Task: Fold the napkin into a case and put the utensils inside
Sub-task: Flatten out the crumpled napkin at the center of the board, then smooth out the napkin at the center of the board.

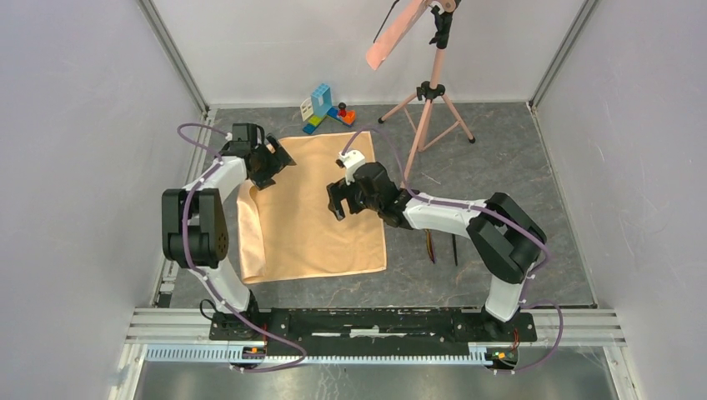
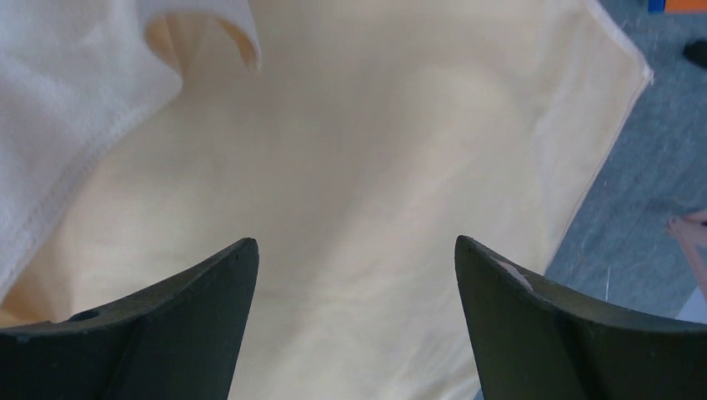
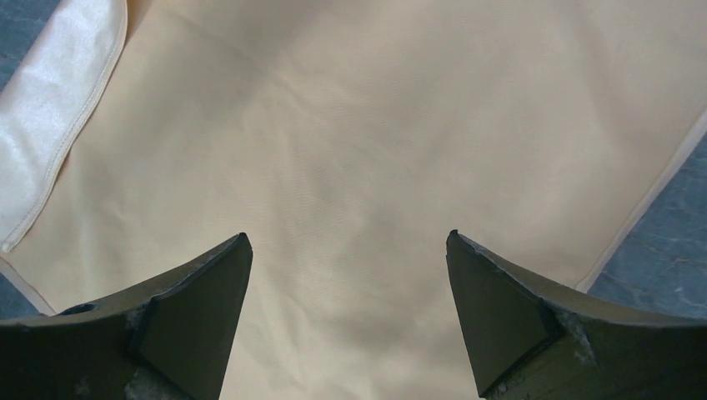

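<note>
Desk (image 1: 500,150): grey, stone-patterned top. Pale panel walls close it in on three sides, with aluminium rails in the far corners.

Left end effector (image 1: 282,160): fingers spread wide, holding nothing. You have it above the far-left corner of the napkin (image 1: 325,225). In its wrist view the cloth fills the space below the fingers, and a paler turned-over flap (image 2: 67,108) lies ahead and to the left.

Right end effector (image 1: 337,205): fingers also spread wide, holding nothing. It hangs over the far-middle part of the napkin, and plain flat cloth runs under and ahead of it. The cloth's right hem and bare desk show off to its right.

The napkin is open on the desk, with only its left edge folded over in a long strip.

Utensils (image 1: 443,247): two thin dark pieces on bare desk, behind the right end effector. They are just past the napkin's right edge and partly hidden under that arm.

Beyond both end effectors, at the far wall, are toy blocks (image 1: 323,107) and a pink tripod (image 1: 428,108) carrying a salmon strip (image 1: 395,35).
</note>
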Available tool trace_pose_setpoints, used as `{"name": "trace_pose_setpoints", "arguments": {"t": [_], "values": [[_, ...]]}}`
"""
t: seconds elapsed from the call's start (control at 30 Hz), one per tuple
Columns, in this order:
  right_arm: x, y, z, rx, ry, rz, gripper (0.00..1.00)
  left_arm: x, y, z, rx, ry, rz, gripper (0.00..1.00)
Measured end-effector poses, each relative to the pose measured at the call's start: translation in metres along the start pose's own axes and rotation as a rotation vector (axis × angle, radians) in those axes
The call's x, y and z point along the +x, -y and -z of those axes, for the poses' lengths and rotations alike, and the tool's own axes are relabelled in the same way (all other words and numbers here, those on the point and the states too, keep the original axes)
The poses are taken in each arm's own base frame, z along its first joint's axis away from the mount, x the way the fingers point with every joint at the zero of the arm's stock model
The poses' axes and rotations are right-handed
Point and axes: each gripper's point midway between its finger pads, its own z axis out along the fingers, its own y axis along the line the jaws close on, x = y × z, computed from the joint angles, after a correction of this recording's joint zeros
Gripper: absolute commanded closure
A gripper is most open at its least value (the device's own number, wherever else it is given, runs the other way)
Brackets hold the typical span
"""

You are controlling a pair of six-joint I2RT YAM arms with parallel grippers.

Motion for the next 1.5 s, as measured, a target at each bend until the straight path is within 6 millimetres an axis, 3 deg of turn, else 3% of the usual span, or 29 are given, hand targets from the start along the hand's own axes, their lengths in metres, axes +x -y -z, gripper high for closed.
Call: {"name": "trace_pose_setpoints", "arguments": {"t": [0.13, 0.23, 0.33, 0.4, 0.47, 0.53, 0.63, 0.7, 0.83, 0.93, 1.07, 1.17, 1.23, 1.33, 1.43, 1.5], "values": [[0.019, 0.001, -0.002, -0.018, -0.033, -0.031, 0.09, -0.029, -0.01, -0.023, -0.04, 0.065, 0.052, 0.12], [0.027, 0.004, -0.005, -0.023, -0.051, -0.049, 0.09, -0.063, -0.028, -0.043, -0.096, 0.122, 0.095, 0.12], [0.028, 0.01, -0.005, -0.014, -0.052, -0.057, 0.09, -0.111, -0.051, -0.056, -0.174, 0.187, 0.126, 0.08], [0.031, 0.013, -0.005, -0.008, -0.057, -0.06, 0.09, -0.159, -0.059, -0.058, -0.207, 0.255, 0.122, 0.03], [0.035, 0.015, -0.005, -0.004, -0.064, -0.06, 0.09, -0.198, -0.063, -0.05, -0.231, 0.321, 0.101, 0.02], [0.04, 0.016, -0.004, -0.002, -0.073, -0.061, 0.09, -0.232, -0.067, -0.027, -0.275, 0.389, 0.083, 0.01], [0.049, 0.018, -0.002, 0.002, -0.09, -0.062, 0.1, -0.257, -0.056, 0.013, -0.274, 0.457, 0.069, 0.01], [0.054, 0.019, -0.002, 0.004, -0.101, -0.062, 0.09, -0.247, -0.044, 0.032, -0.245, 0.443, 0.061, 0.05], [0.055, 0.019, 0.0, 0.005, -0.102, -0.062, 0.1, -0.196, -0.028, 0.049, -0.237, 0.368, -0.001, 0.05], [0.053, 0.019, 0.004, 0.003, -0.092, -0.062, 0.09, -0.155, -0.02, 0.038, -0.25, 0.29, -0.075, 0.06], [0.045, 0.018, 0.008, 0.001, -0.068, -0.061, 0.09, -0.116, -0.011, 0.015, -0.279, 0.2, -0.166, 0.16], [0.043, 0.018, 0.01, 0.0, -0.056, -0.061, 0.09, -0.103, -0.011, 0.0, -0.306, 0.167, -0.211, 0.19], [0.048, 0.019, 0.013, 0.004, -0.063, -0.061, 0.09, -0.097, -0.02, -0.01, -0.344, 0.144, -0.229, 0.19], [0.059, 0.021, 0.017, 0.009, -0.085, -0.062, 0.09, -0.094, -0.035, -0.022, -0.399, 0.113, -0.239, 0.27], [0.065, 0.023, 0.018, 0.014, -0.097, -0.064, 0.09, -0.093, -0.043, -0.031, -0.425, 0.09, -0.239, 0.42], [0.065, 0.024, 0.018, 0.015, -0.096, -0.064, 0.09, -0.094, -0.044, -0.035, -0.432, 0.082, -0.241, 0.58]]}}
